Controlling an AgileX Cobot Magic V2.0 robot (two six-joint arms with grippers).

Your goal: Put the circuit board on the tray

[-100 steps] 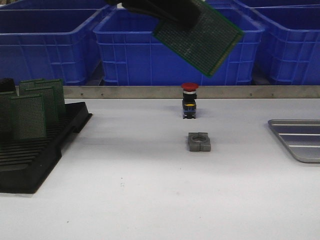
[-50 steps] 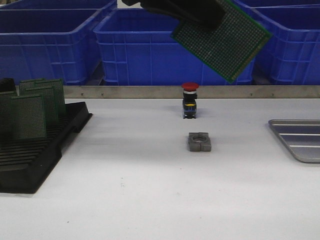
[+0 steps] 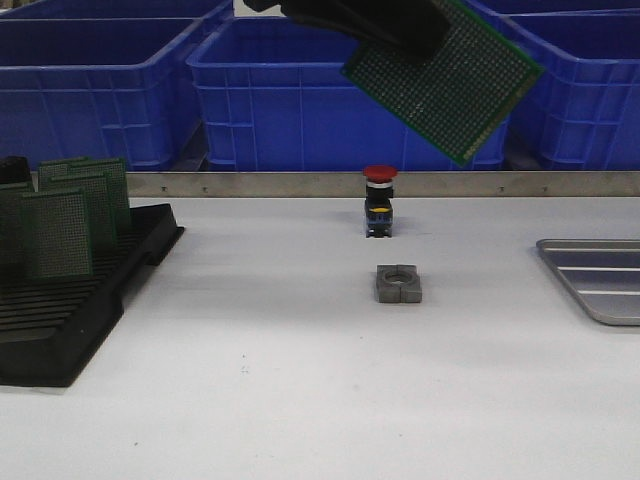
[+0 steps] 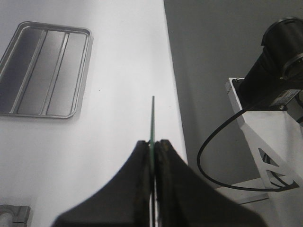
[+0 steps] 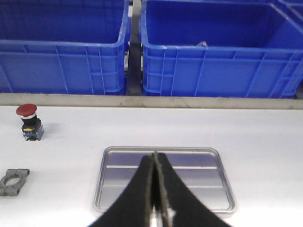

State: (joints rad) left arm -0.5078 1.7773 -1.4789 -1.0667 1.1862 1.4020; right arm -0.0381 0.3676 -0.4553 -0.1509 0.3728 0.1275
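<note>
The left hand (image 4: 153, 144) ends in two matte black fingers (image 4: 137, 161) that broaden from narrow tips into a wide dark base, their surface faintly scuffed and dusty. The right hand (image 5: 155, 158) has the same pair of black, tapering fingers (image 5: 144, 172), with a glint of bare metal low in the seam between them. In the front view the left arm (image 3: 365, 22) shows only as a bulky black shape with rounded edges.

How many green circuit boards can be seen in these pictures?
At least 6. One circuit board is held high in the left gripper, above the table. About five boards stand upright in the black slotted rack at left; overlap may hide more.
</note>
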